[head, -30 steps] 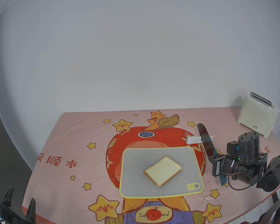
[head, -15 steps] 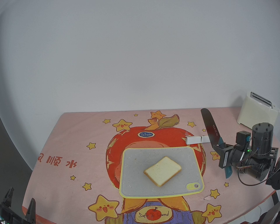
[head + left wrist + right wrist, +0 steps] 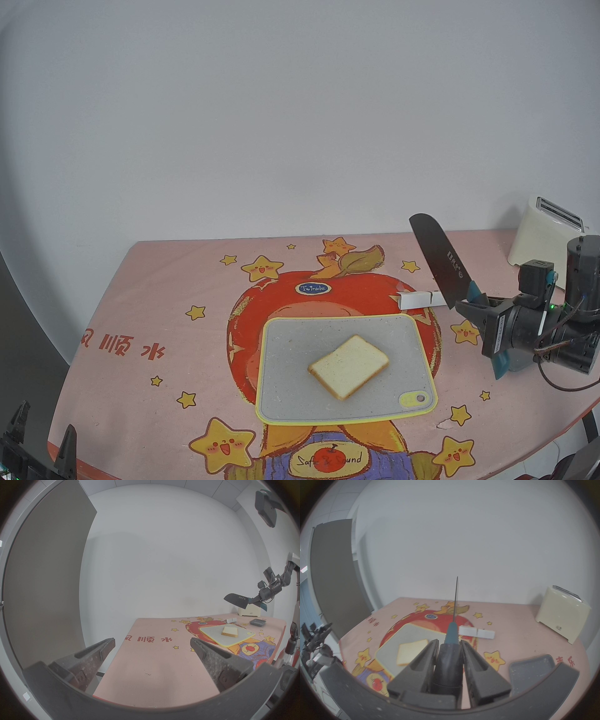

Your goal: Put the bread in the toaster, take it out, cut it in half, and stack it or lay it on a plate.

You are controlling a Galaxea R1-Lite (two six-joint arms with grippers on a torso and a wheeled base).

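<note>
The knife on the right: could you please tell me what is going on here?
The right gripper is shut on the knife, holding it in the air to the right of the cutting board. One bread slice lies uncut on the board. The left gripper hangs open by the near left corner of the table.

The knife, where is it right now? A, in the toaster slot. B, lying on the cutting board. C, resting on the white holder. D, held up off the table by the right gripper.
D: the right gripper is shut on the knife by its handle, with the blade up in the air.
</note>
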